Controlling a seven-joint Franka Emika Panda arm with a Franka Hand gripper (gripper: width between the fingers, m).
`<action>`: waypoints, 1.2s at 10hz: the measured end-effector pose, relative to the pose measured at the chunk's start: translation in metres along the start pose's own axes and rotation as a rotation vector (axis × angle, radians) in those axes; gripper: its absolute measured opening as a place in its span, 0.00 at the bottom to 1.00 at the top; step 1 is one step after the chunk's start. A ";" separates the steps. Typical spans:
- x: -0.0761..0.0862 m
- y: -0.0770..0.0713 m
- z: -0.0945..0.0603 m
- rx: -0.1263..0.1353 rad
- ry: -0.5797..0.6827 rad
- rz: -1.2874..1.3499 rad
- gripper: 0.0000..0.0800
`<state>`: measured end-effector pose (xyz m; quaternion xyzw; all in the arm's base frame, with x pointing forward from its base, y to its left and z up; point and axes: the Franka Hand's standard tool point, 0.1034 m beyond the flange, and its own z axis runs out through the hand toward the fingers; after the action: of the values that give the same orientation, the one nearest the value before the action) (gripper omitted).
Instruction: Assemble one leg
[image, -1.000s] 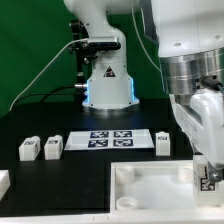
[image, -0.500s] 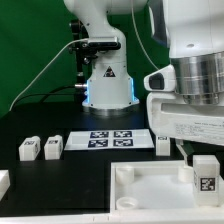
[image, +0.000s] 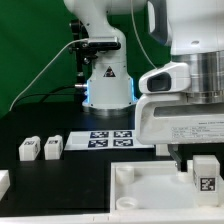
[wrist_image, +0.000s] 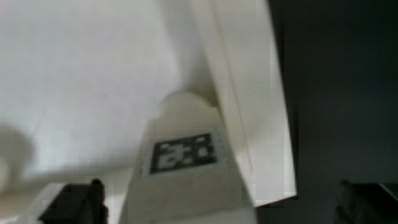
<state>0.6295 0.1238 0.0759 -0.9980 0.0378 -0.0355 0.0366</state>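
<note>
Only from the wrist, fingertips (wrist_image: 73, 200) flank the leg (wrist_image: 183, 150).

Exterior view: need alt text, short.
A white robot gripper hangs over a tagged leg standing in the tabletop's corner. More legs and the marker board lie on the black table.

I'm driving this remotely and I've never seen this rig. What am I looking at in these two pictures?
The exterior view shows a white robot arm from off to one side. Its gripper is low over the white tabletop, just above a tagged leg standing at the tabletop's corner. It is not gripping that leg. On the black table lie the marker board and spare legs. The wrist view looks down between the fingers at the leg.
</note>
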 end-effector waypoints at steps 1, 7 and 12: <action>0.000 0.000 0.000 0.000 0.000 -0.007 0.81; -0.001 0.003 0.002 0.000 -0.004 0.336 0.37; -0.001 0.004 0.005 0.049 -0.016 1.136 0.37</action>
<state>0.6283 0.1207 0.0709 -0.8202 0.5674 -0.0035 0.0734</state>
